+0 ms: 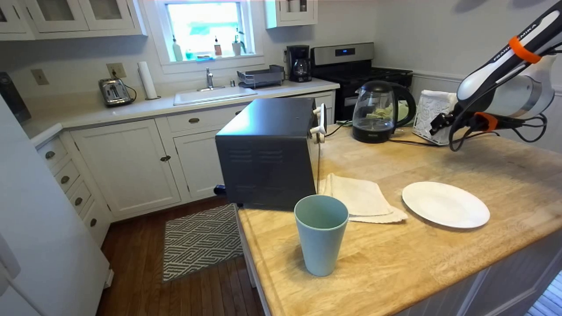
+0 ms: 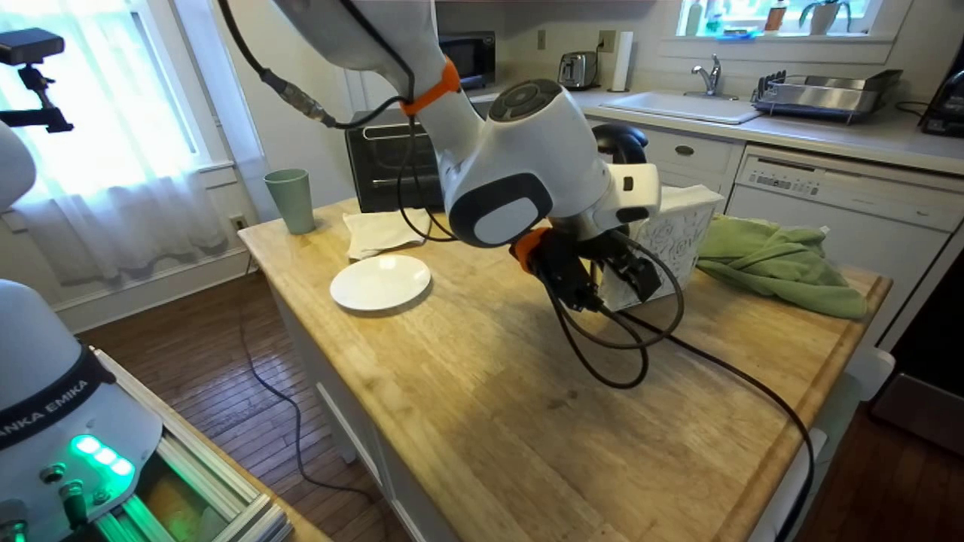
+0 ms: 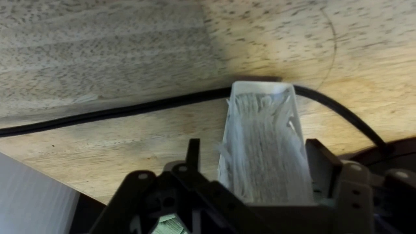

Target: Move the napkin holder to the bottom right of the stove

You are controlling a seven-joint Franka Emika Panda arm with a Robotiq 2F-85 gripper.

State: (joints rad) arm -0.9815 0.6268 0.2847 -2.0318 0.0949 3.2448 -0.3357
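Observation:
The napkin holder point(image 1: 432, 116) is a white, patterned box packed with white napkins. It stands on the wooden island top beside the kettle; it also shows in an exterior view point(image 2: 678, 233). In the wrist view the holder point(image 3: 266, 146) is seen from above, between the two fingers. My gripper point(image 3: 253, 141) is open around it. The right finger is close against the holder's side; I cannot tell if it touches. The left finger stands apart with a gap. The gripper point(image 2: 614, 290) points down in an exterior view. The stove point(image 1: 342, 72) is at the back, beyond the island.
The glass kettle point(image 1: 373, 116) stands close to the holder. A black cable point(image 3: 113, 112) runs along the table by the holder. A green cloth point(image 2: 783, 263) lies beside it. A white plate point(image 1: 445, 204), beige cloth point(image 1: 360, 195), cup point(image 1: 321, 237) and black box appliance point(image 1: 268, 153) are on the island.

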